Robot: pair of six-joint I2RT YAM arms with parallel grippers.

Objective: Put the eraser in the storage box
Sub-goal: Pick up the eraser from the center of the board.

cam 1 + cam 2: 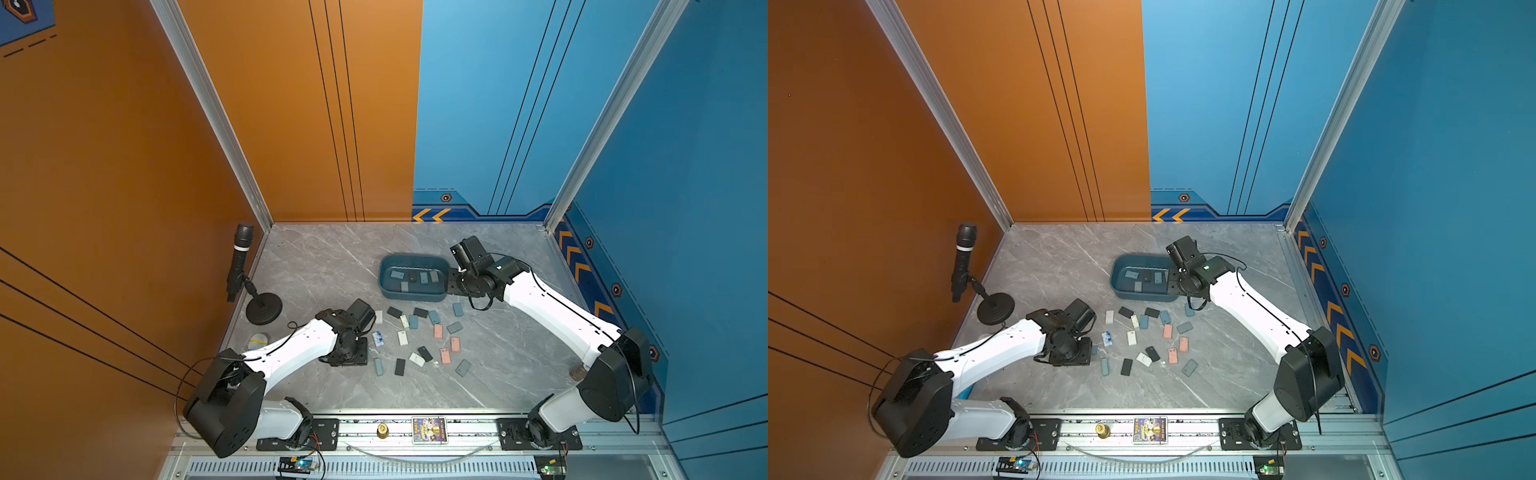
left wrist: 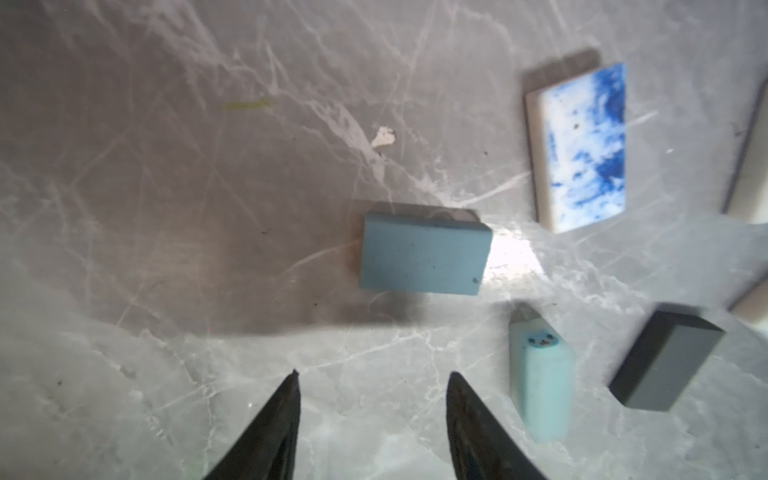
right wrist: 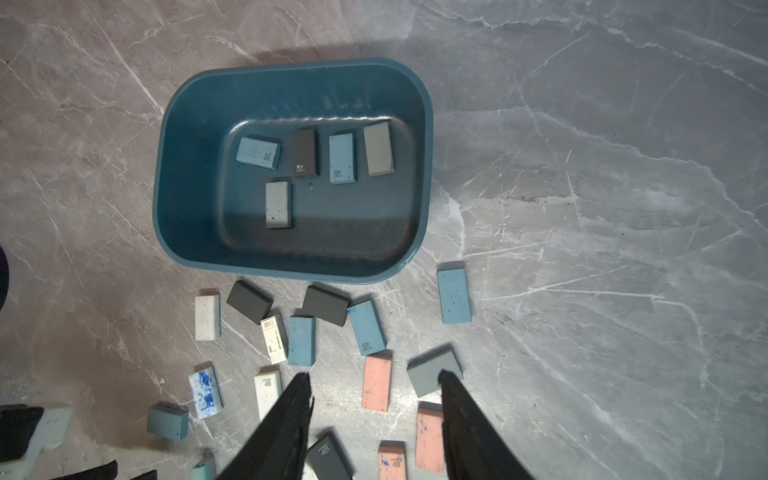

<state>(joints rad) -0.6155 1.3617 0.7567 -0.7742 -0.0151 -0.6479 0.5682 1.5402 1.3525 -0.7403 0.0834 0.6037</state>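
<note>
The storage box (image 1: 384, 272) (image 1: 1116, 274) (image 3: 166, 174) is a dark teal tub at the middle back of the table, with several erasers lying in it. More erasers (image 1: 419, 332) (image 1: 1152, 332) are scattered on the table in front of it. My left gripper (image 2: 372, 374) points down at the left edge of this scatter, open and empty. A plain blue eraser (image 2: 424, 249) lies just ahead of its fingertips. My right gripper (image 3: 376, 374) (image 1: 455, 284) hangs by the box's right end, open and holding nothing.
Near the blue eraser lie a blue-and-white marbled one (image 2: 582, 149) (image 1: 377, 338), a pale mint one (image 2: 542, 382) and a dark grey one (image 2: 665, 357). A microphone on a stand (image 1: 249, 286) and a tape roll (image 1: 258, 341) sit at the left wall.
</note>
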